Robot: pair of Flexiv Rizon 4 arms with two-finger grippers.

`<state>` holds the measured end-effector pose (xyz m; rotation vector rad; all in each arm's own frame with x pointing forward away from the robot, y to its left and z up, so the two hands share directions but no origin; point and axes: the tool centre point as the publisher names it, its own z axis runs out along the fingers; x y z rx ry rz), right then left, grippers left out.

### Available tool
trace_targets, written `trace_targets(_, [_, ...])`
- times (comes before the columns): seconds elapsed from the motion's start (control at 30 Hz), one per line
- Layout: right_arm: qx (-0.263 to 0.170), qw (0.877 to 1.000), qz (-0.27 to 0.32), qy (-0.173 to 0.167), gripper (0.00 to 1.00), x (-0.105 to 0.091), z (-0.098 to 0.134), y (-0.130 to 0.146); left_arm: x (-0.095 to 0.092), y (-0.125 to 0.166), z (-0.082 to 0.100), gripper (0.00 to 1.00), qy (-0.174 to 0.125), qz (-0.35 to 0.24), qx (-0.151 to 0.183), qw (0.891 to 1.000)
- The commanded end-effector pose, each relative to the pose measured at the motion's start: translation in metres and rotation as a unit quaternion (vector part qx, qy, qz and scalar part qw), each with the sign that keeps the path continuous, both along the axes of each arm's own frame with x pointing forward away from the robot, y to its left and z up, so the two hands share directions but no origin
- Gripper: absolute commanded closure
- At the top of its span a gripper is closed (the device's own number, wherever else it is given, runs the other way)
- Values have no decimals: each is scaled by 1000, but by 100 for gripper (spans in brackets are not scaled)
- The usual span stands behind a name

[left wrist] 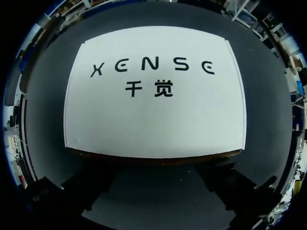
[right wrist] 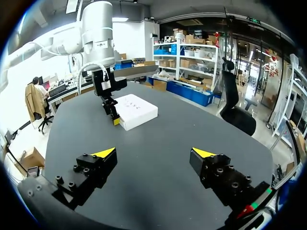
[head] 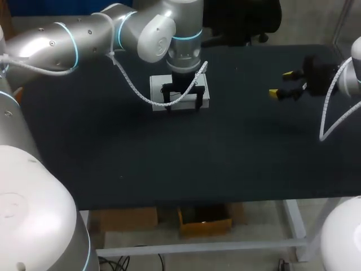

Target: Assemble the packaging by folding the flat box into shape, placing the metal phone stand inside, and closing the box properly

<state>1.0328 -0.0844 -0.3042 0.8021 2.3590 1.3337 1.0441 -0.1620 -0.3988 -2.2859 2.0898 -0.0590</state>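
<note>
A white box [head: 159,86] lies closed and flat-topped on the black table [head: 169,164], at the far middle. My left gripper [head: 182,106] points straight down at the box's front edge, open, with nothing between its fingers. In the left wrist view the box's printed lid [left wrist: 153,120] fills the space just ahead of the dark fingers [left wrist: 86,191]. My right gripper [head: 282,84] hovers open over the table's right side, well away from the box. Its view shows its fingers wide apart [right wrist: 154,153], the box [right wrist: 139,111] and my left gripper [right wrist: 114,117] far ahead. No metal phone stand shows in any view.
A white spiral cable [head: 135,84] hangs from the left arm beside the box. Another cable [head: 333,121] loops from the right arm near the table's right edge. Bare black tabletop [right wrist: 158,139] lies between the two grippers.
</note>
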Motion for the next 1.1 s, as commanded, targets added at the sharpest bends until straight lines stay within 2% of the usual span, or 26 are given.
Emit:
trace_targets(0.03, [2,1000,1,-1,0,0,-1,0,17,-4,-4,0,9,-1,2,1000])
trace_targets(1.1, [2,1000,1,-1,0,0,-1,0,113,13,-4,0,15,1,-14,1000])
